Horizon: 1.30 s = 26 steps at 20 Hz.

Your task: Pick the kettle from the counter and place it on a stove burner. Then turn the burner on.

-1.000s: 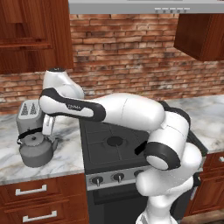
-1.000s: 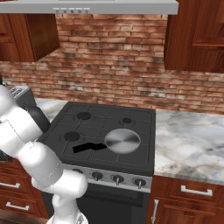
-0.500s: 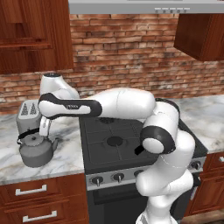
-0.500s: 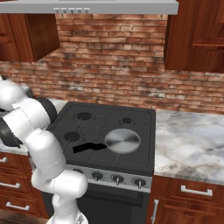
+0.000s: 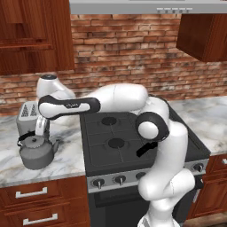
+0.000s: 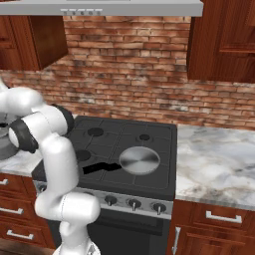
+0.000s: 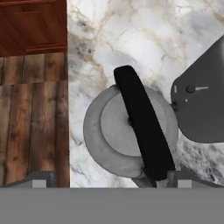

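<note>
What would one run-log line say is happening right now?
phase: reaching | gripper: open, above kettle | kettle: on counter, beside toaster, not held | burner: bare

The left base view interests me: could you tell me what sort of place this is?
A simulated home kitchen, going by the black stove, the kettle on the marble counter, and the wooden cabinets.

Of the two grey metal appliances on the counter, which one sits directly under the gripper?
The kettle, round with an arched black handle. The gripper hangs open just above that handle; the boxy toaster stands behind it.
</note>
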Available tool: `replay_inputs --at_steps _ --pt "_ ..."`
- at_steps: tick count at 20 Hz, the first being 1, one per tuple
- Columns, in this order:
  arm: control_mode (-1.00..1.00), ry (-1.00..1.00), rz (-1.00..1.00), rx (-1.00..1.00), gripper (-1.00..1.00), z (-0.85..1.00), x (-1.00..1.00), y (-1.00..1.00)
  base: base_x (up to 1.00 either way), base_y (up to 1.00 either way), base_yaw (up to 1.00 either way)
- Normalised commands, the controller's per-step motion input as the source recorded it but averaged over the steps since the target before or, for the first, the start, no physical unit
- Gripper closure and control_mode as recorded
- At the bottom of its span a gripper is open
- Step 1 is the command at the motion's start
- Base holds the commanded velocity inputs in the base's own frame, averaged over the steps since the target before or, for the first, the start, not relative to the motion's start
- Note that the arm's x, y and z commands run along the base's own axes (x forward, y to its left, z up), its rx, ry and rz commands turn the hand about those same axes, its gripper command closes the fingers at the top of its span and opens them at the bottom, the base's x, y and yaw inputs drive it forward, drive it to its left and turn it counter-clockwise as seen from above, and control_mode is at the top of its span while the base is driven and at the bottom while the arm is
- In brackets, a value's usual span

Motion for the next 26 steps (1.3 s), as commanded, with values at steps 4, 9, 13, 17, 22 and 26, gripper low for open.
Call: replay_inputs --at_steps 4,9,13,17,22,26 --pt "-1.00 0.00 0.00 0.00 -1.00 -0.08 0.26 0.32 0.00 0.00 0.00" --pt "-1.00 0.00 0.00 0.00 -1.00 -0.12 0.21 0.26 0.00 0.00 0.00" --pt "-1.00 0.00 0.00 0.00 -1.00 -0.16 0.24 0.18 0.00 0.00 0.00" --pt "-1.00 0.00 0.01 0.00 -1.00 -0.21 0.17 0.08 0.00 0.00 0.00" --pt "-1.00 0.00 0.02 0.00 -1.00 -0.24 0.05 0.00 0.00 0.00 0.00" --pt "-1.00 0.00 0.02 0.00 -1.00 -0.23 0.00 0.00 0.00 0.00 0.00"
